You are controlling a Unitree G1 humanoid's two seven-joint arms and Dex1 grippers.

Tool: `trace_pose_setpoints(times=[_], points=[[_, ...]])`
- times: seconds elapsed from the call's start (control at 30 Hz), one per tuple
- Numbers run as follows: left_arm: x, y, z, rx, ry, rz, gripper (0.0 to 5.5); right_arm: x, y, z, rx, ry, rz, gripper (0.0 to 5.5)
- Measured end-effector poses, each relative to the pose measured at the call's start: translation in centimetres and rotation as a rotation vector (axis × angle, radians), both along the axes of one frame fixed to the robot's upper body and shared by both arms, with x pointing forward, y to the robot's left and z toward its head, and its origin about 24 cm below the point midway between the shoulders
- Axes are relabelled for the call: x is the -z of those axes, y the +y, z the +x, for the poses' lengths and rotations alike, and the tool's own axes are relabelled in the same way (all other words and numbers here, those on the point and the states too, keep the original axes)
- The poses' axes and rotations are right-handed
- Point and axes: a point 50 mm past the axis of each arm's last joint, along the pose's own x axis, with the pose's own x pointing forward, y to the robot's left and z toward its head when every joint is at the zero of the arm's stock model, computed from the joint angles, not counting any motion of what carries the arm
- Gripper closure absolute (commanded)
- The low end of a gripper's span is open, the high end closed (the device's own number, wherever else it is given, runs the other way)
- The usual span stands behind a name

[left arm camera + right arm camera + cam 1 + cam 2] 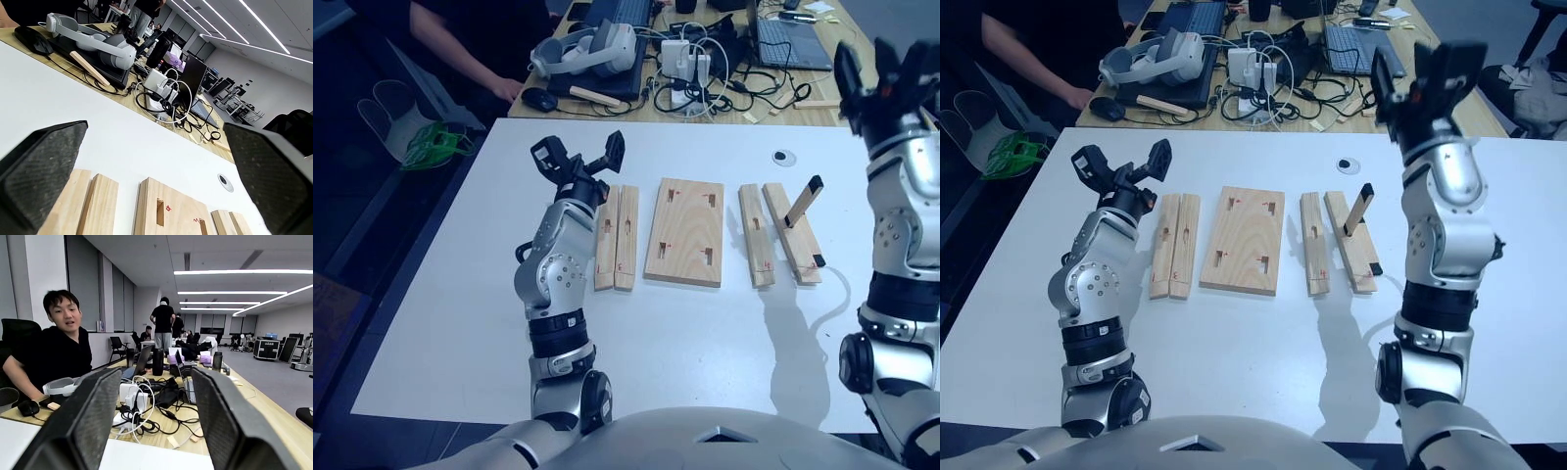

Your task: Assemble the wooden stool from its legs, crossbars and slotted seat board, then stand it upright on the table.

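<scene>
Both left gripper (579,157) and right gripper (1425,69) hold fingers spread, empty (ready to pick, I'd judge), as leg boards (616,237) flank the seat board (683,231), laid flat for assembly.

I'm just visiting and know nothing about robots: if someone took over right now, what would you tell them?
Left gripper: open, empty, near the left leg pair.
Right gripper: open, empty, raised high.
Slotted seat board lies flat mid-table, with the right leg pair beside it.
Done: one crossbar stands tilted on the outermost right leg.
Left: everything else, including standing it upright.
</scene>
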Motion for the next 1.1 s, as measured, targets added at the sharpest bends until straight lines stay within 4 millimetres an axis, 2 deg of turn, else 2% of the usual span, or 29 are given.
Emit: trace_pose_setpoints(times=[0.03,0.1,0.13,0.17,0.23,0.27,0.37,0.53,0.63,0.67,0.73,0.83,0.9,0.93,1.0,1.1], points=[[0.0,0.0,0.0,0.0,0.0,-0.001,0.38,1.2,-0.1,0.3,0.005,0.076,-0.019,2.89],[0.0,-0.1,0.0,0.003,-0.002,-0.004,0.38,6.1,-1.0,0.6,0.02,0.336,-0.076,2.89],[0.0,-0.1,0.0,-0.003,-0.007,-0.005,0.38,9.4,-2.1,0.0,0.041,0.469,-0.079,2.89],[-0.1,-0.2,0.0,0.001,-0.011,-0.004,0.38,10.5,-3.0,-0.1,0.066,0.533,-0.085,2.89],[-0.1,-0.2,0.0,0.0,-0.013,-0.004,0.38,14.1,-3.7,-1.2,0.098,0.675,-0.046,2.89],[-0.1,-0.2,0.0,-0.001,-0.013,-0.003,0.38,14.5,-3.5,-1.3,0.099,0.689,-0.031,2.89],[-0.1,-0.2,0.0,-0.002,-0.014,-0.003,0.38,13.9,-3.2,-1.0,0.107,0.625,0.007,2.89],[-0.1,-0.2,0.0,-0.003,-0.015,-0.004,0.38,11.3,-2.7,-0.5,0.098,0.454,0.01,2.89],[0.0,-0.2,0.0,-0.003,-0.011,-0.008,0.38,7.6,-1.5,-0.4,0.067,0.191,-0.075,2.89],[0.0,-0.2,0.0,-0.004,-0.011,-0.01,0.38,5.9,-0.7,-0.5,0.034,0.083,-0.096,2.89],[0.0,-0.1,0.0,-0.007,-0.015,-0.019,0.38,3.9,1.4,-1.1,-0.074,-0.027,-0.152,2.89],[0.0,-0.1,0.0,-0.004,-0.016,-0.027,0.38,4.5,3.7,-1.6,-0.226,0.046,-0.187,2.89],[0.1,-0.1,0.1,-0.004,-0.015,-0.029,0.38,6.8,4.3,-1.8,-0.308,0.27,-0.155,2.89],[0.1,-0.1,0.1,-0.004,-0.013,-0.029,0.38,7.6,4.2,-1.9,-0.309,0.342,-0.142,2.89],[0.1,-0.1,0.1,-0.004,-0.012,-0.031,0.38,10.3,2.6,-2.0,-0.212,0.544,-0.09,2.89],[0.2,-0.1,0.1,-0.005,-0.012,-0.031,0.38,11.3,0.7,-1.6,-0.054,0.62,-0.059,2.89]])
